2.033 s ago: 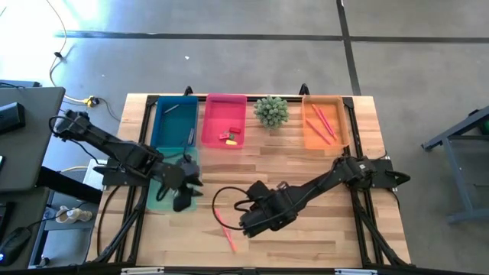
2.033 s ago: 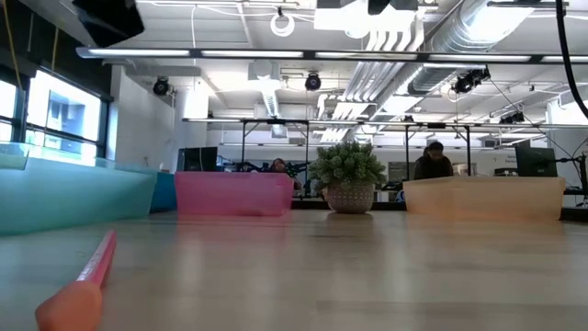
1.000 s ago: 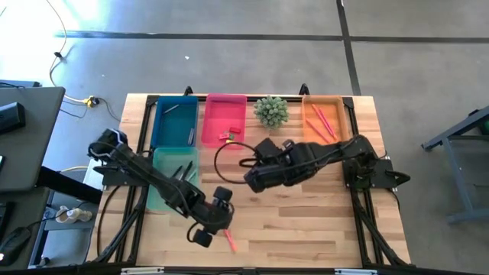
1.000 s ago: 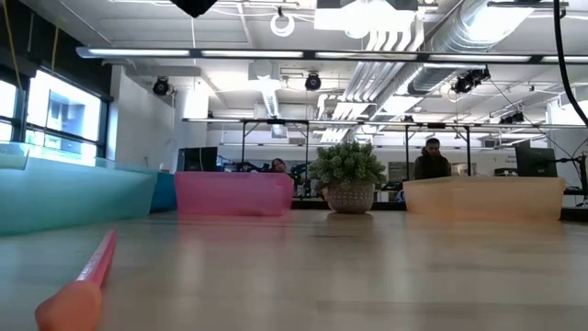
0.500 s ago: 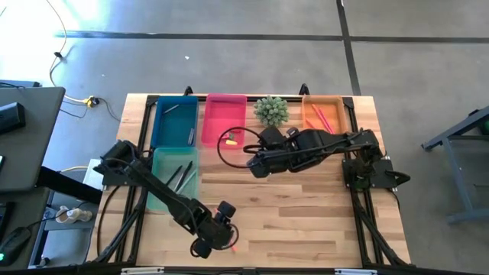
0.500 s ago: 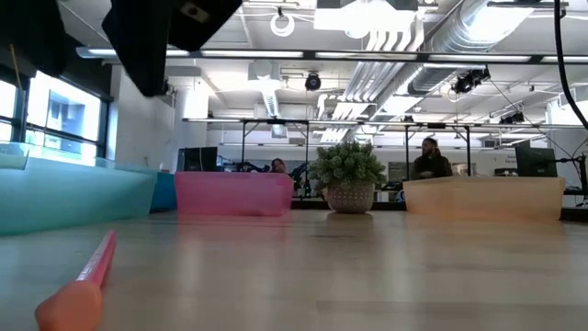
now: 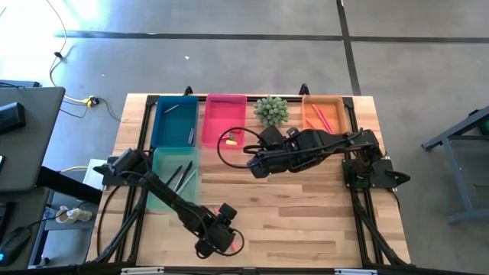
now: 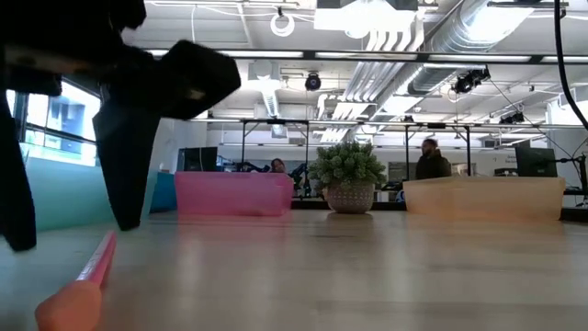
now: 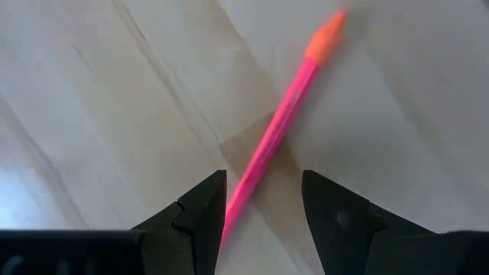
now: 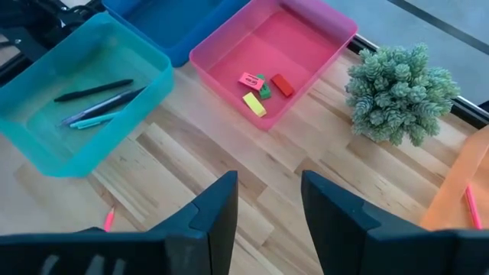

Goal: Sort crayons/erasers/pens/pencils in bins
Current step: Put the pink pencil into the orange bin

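Since half a second ago the left arm has settled lower over the pink pencil (image 9: 283, 126) at the table's near edge, and its dark fingers now fill the left of the low view where only a slice showed; the right arm has kept its place.

The wooden table (image 7: 306, 221) carries four bins, three of them along its far side. The blue bin (image 7: 174, 121) sits at about 11 o'clock from the table's middle, with a couple of dark sticks in it. The pink bin (image 7: 225, 114) stands just beside it toward 12 o'clock and holds the erasers (image 10: 263, 85), red-pink, green and yellow, bunched together on its floor. The orange bin (image 7: 325, 122) at 1 o'clock holds salmon-pink pencils (image 7: 321, 121). The teal bin (image 7: 174, 177) at 9 o'clock holds dark and grey pens (image 10: 95, 101). A spiky green plant (image 7: 271, 111) stands between the pink and orange bins.

The left gripper (image 9: 263, 210) hangs at 7 o'clock, released, its fingers (image 9: 205, 214) straddling the pink pencil without touching it. The pencil lies flat on the wood, its orange tip pointing away from the gripper.

The right gripper (image 10: 269, 202) hovers near the table's middle, just short of the pink bin, released and holding nothing.
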Robot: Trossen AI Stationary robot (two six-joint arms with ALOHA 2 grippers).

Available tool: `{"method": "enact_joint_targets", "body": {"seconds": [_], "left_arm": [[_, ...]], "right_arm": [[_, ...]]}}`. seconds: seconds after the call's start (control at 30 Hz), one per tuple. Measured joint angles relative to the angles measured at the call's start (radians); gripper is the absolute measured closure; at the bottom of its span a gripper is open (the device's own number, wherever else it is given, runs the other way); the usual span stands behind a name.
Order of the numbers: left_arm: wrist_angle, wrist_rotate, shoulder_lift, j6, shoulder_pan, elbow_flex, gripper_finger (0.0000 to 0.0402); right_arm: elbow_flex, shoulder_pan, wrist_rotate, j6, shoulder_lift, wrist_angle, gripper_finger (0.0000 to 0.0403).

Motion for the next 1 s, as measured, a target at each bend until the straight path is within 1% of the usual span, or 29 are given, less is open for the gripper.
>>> {"method": "enact_joint_targets", "body": {"seconds": [0.2,0.37,0.6,0.7,0.87,1.0], "left_arm": [[-0.020,-0.011,0.028,0.015,0.007,0.002,0.0243],[-0.021,0.025,0.036,0.038,0.038,0.004,0.0250],[-0.020,0.124,0.039,0.118,0.102,0.003,0.0293],[-0.020,0.125,0.040,0.149,0.115,0.002,0.0310],[-0.021,0.116,0.040,0.155,0.125,-0.001,0.0336],[-0.014,0.112,0.041,0.152,0.125,-0.013,0.0364]], "right_arm": [[0.000,0.000,-0.001,0.000,0.000,0.000,0.0265],[0.000,0.000,-0.016,-0.009,0.000,0.000,0.0265],[0.000,0.002,-0.052,-0.033,0.000,0.000,0.0265],[0.000,0.002,-0.066,-0.034,0.000,0.000,0.0265],[0.000,0.006,-0.094,-0.057,-0.002,0.000,0.0265],[0.000,0.024,-0.074,-0.064,-0.031,0.000,0.0265]]}}
